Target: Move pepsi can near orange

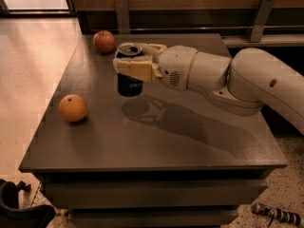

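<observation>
The pepsi can point(129, 83), dark blue with a silver top, hangs upright above the dark table point(156, 141), held off the surface with its shadow below it. My gripper point(130, 61) is shut on the can's upper part, its pale fingers point(135, 68) on either side. The arm comes in from the right. The orange point(73, 108) sits on the table's left side, to the left of and nearer than the can, about a can's height apart from it.
A red apple point(104, 41) sits at the table's far left corner, behind the can. A wooden wall with metal brackets point(122, 14) runs behind the table. The floor lies to the left. A dark object point(19, 208) sits at bottom left.
</observation>
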Action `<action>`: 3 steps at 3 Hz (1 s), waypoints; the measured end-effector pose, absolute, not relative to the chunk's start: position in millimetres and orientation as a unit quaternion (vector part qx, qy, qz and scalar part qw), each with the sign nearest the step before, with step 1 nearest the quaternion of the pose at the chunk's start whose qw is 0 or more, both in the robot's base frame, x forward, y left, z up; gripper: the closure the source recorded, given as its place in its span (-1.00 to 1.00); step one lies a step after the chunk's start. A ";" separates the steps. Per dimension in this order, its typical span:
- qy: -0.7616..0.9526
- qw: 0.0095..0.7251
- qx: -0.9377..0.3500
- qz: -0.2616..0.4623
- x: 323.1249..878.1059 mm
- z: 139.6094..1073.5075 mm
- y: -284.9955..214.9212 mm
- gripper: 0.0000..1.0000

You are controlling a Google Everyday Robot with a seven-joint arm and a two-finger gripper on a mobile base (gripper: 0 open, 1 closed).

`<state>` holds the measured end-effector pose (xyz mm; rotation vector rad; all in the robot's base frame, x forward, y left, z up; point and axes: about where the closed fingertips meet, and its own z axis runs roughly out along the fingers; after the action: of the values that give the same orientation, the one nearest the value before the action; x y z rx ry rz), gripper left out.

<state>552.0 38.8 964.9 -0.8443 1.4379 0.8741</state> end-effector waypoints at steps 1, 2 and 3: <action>0.619 0.573 -0.371 0.389 528.5 943.3 65.0 1.00; 0.607 0.560 -0.382 0.414 512.3 926.0 89.3 1.00; 0.603 0.544 -0.402 0.424 501.7 908.6 108.9 0.56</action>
<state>501.7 108.9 908.6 -0.9550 1.4303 1.0052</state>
